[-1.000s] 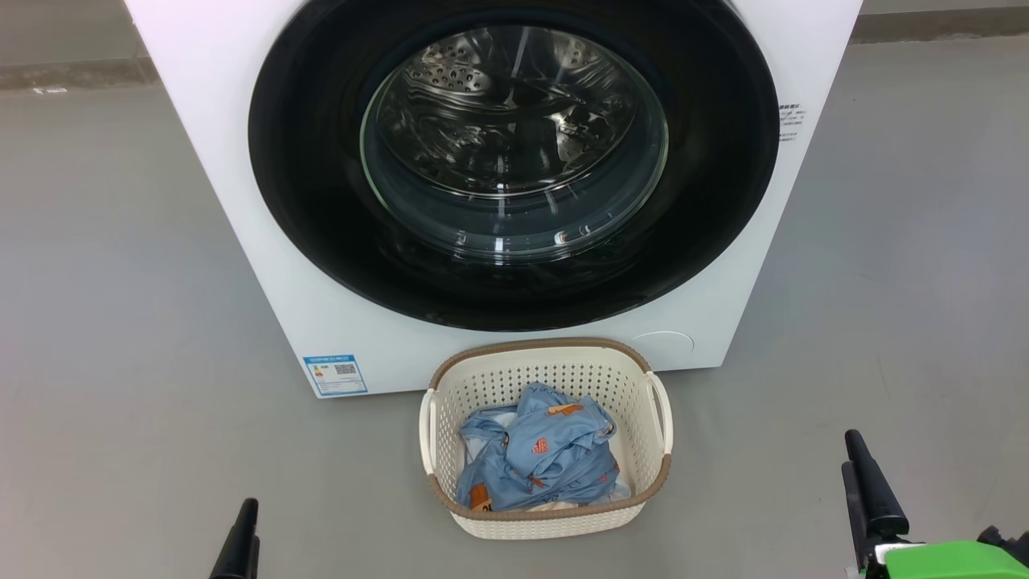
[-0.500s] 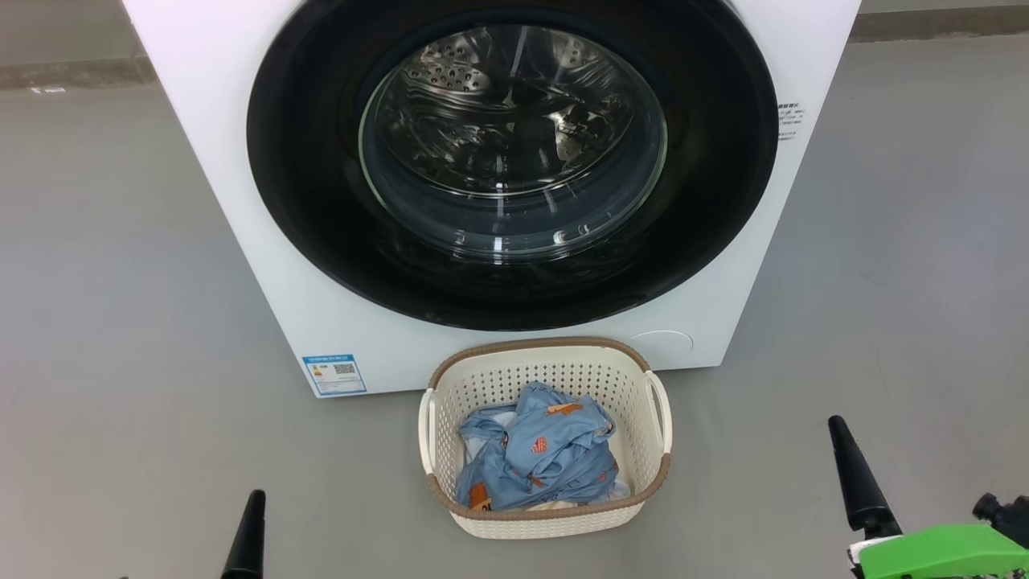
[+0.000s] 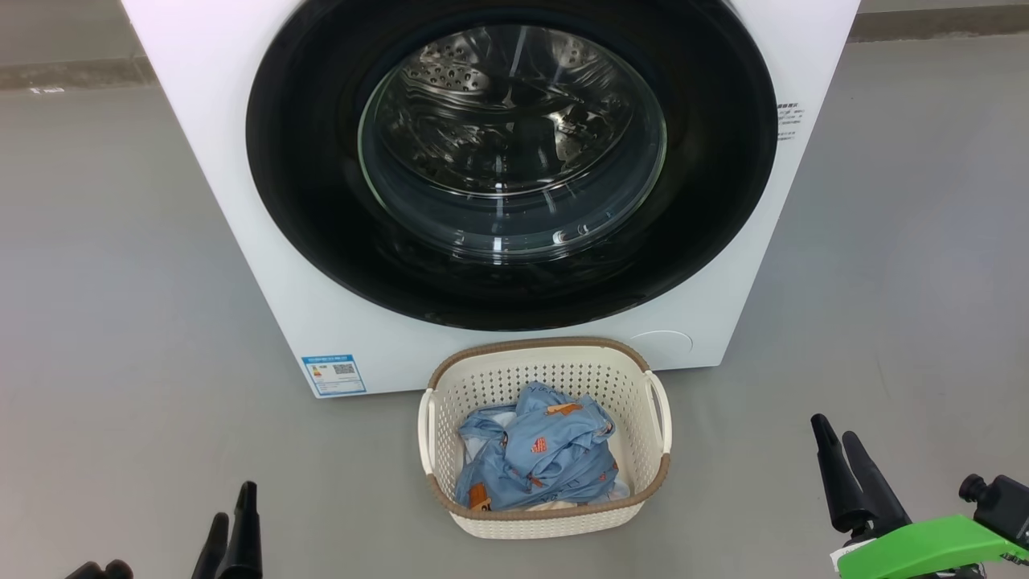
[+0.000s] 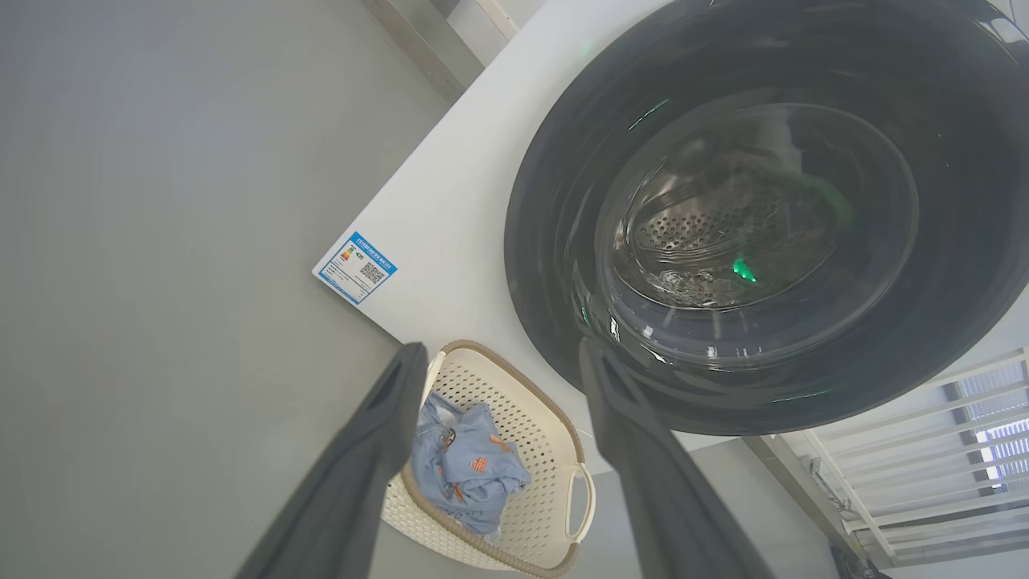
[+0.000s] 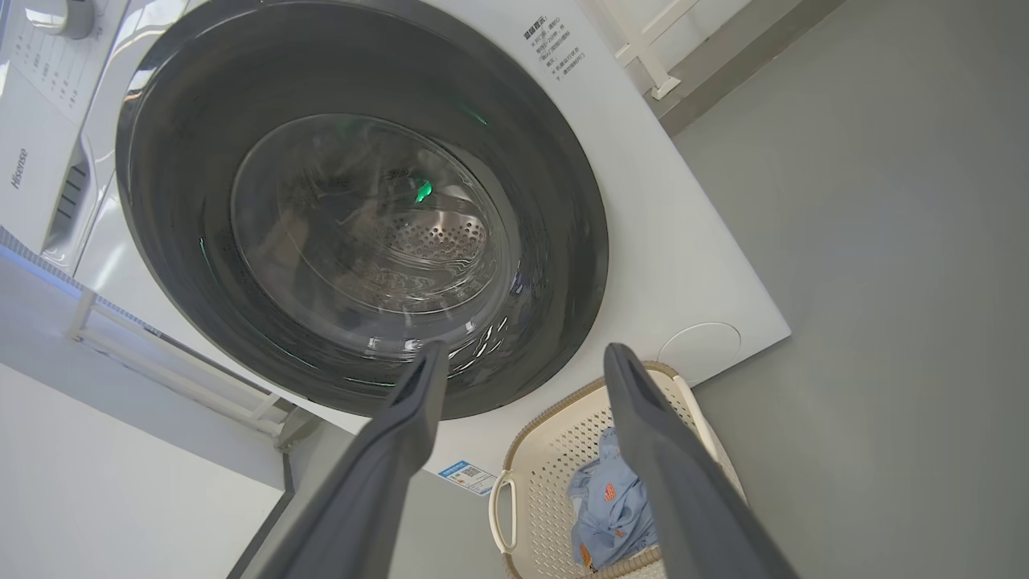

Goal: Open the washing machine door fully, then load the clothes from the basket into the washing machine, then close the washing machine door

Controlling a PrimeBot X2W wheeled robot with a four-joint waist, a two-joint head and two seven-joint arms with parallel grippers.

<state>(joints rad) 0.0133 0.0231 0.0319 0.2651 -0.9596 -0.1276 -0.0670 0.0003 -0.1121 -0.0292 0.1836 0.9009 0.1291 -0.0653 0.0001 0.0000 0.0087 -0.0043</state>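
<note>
Glossy black washing machine door [image 3: 512,153] is shut flush on the white washing machine [image 3: 378,354], and the steel drum [image 3: 474,76] is seen through it. Basket [image 3: 540,344] sits on the floor [image 3: 120,281] just in front of the machine, below the door. The clothes [image 3: 539,458] are heaped inside, light blue print over some cream cloth. Left end effector [image 3: 233,503] and right end effector [image 3: 833,428] sit low either side of the basket, apart from it, both with fingers spread and holding nothing. Door looks rigid, slick, hinged and probably latched. Pull at the rim edge, not the bulging centre; no handle recess is discernible. Clothes look soft, light and floppy and may trail. Pinch a raised fold atop the heap.
</note>
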